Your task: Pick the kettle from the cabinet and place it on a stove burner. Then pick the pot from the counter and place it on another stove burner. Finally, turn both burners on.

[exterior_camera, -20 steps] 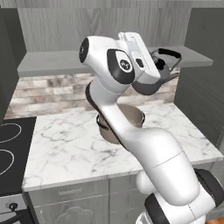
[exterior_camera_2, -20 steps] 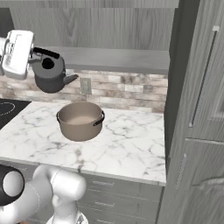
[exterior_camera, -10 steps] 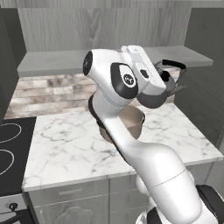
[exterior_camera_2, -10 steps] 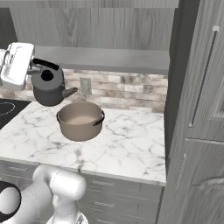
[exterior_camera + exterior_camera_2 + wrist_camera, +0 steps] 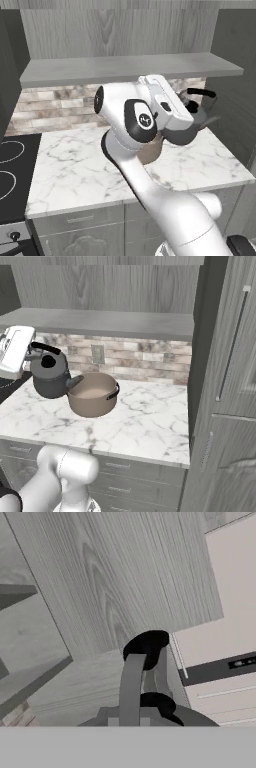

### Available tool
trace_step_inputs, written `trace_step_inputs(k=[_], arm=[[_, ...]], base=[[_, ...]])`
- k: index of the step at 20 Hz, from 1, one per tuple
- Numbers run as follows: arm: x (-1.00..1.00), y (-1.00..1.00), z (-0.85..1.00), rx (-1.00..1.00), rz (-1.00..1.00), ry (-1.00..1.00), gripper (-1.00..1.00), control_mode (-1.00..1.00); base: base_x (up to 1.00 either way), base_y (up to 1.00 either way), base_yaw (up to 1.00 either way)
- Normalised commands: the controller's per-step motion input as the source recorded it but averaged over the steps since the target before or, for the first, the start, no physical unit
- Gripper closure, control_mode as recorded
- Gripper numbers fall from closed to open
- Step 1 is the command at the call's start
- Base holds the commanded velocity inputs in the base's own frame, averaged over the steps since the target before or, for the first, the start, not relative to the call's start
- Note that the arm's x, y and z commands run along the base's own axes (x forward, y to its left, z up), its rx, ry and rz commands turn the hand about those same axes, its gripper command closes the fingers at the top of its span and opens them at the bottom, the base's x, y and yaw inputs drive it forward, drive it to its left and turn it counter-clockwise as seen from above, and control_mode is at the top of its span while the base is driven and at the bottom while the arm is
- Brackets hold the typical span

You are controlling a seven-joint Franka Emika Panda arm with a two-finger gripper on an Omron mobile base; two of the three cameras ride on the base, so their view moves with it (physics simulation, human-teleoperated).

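My gripper [image 5: 34, 352] is shut on the arched black handle of the dark grey kettle [image 5: 50, 377], which hangs upright above the white marble counter [image 5: 145, 423], below the cabinet shelf [image 5: 105, 322]. In the left base view the kettle [image 5: 196, 127] shows to the right of my hand, its handle in my gripper [image 5: 189, 102]. In the right base view the tan pot [image 5: 93, 394] stands on the counter just right of the kettle, close to its spout; in the left base view my arm hides most of the pot [image 5: 151, 153]. The hand view looks down the kettle's handle [image 5: 132, 684] to its lid knob [image 5: 156, 702]. The black stovetop [image 5: 9, 167] with white burner rings lies at the far left.
A brick backsplash [image 5: 130, 358] with a wall outlet runs behind the counter. A tall grey cabinet [image 5: 227, 381] closes off the right end. Grey drawer fronts [image 5: 75, 227] sit under the counter. Open marble lies between the stovetop and the pot.
The kettle has come down from shelf height, held in my gripper, and now hangs low beside the pot. The pot has not moved.
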Motion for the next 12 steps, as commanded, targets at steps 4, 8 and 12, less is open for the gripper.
trace_step_inputs(k=[4,8,12], arm=[[-0.36,-0.01,-0.41,-0.07,0.01,0.04,1.00,-1.00],[-0.35,-0.02,-0.44,-0.06,0.00,0.04,1.00,-1.00],[-0.25,-0.01,-0.25,-0.01,0.00,0.03,1.00,-1.00]], base=[[0.00,0.00,0.00],[0.00,0.00,0.00],[0.00,0.00,0.00]])
